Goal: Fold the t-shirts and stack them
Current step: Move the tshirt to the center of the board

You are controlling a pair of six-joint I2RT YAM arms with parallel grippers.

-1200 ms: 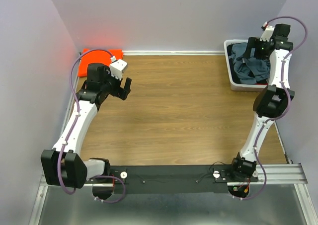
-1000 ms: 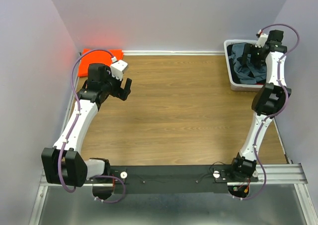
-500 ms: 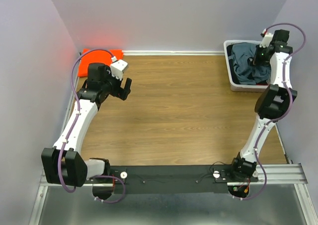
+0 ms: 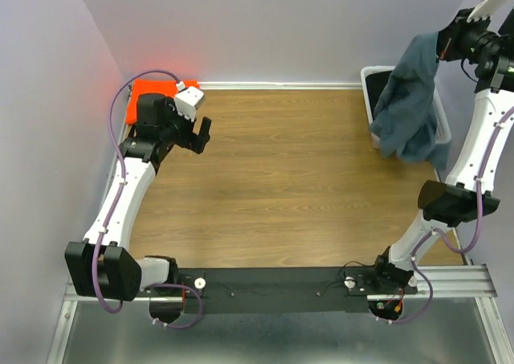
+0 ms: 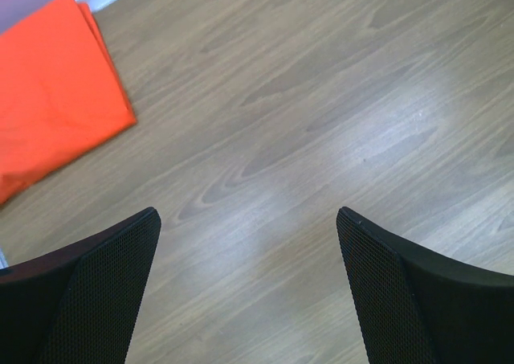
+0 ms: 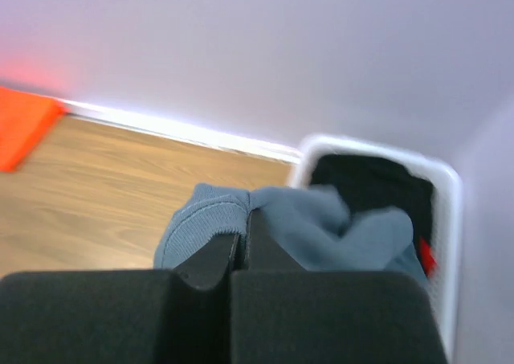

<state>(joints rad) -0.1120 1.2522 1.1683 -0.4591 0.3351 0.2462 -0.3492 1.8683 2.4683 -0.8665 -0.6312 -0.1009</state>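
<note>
You will find the counter point(image 4: 281, 187) bare across its middle, so there is free room to spread a garment. The main change is on the right arm point(image 4: 482, 139): a second ago it was bent low over the bin at 1 o'clock, and it now reaches high above that corner. With it has come the slate blue-grey t-shirt point(image 4: 409, 99), which lay crumpled in the bin and now hangs full length from a pinch near its top edge. Its lower folds drape across the front of the bin point(image 4: 369, 79), and I cannot tell whether the hem has cleared the rim. In the right wrist view something dark remains inside; what it is cannot be made out. The orange t-shirt point(image 4: 152, 87) lies as a flat folded slab in the 10 o'clock corner, apparently finished and waiting as the base of the stack. The left pincer point(image 5: 245, 211) has edged slightly toward that corner and hovers over bare wood with its jaws spread wide, holding nothing, the orange cloth well to its 10 o'clock. The right pincer point(image 6: 241, 235) went from wide apart to clamped tight within the last second, and a fold of blue-grey cloth sits pressed between its jaws. In my judgement the pick has succeeded. The shirt must next be carried to the middle of the counter and laid flat, and a single-point grip may let it bunch on landing.
</note>
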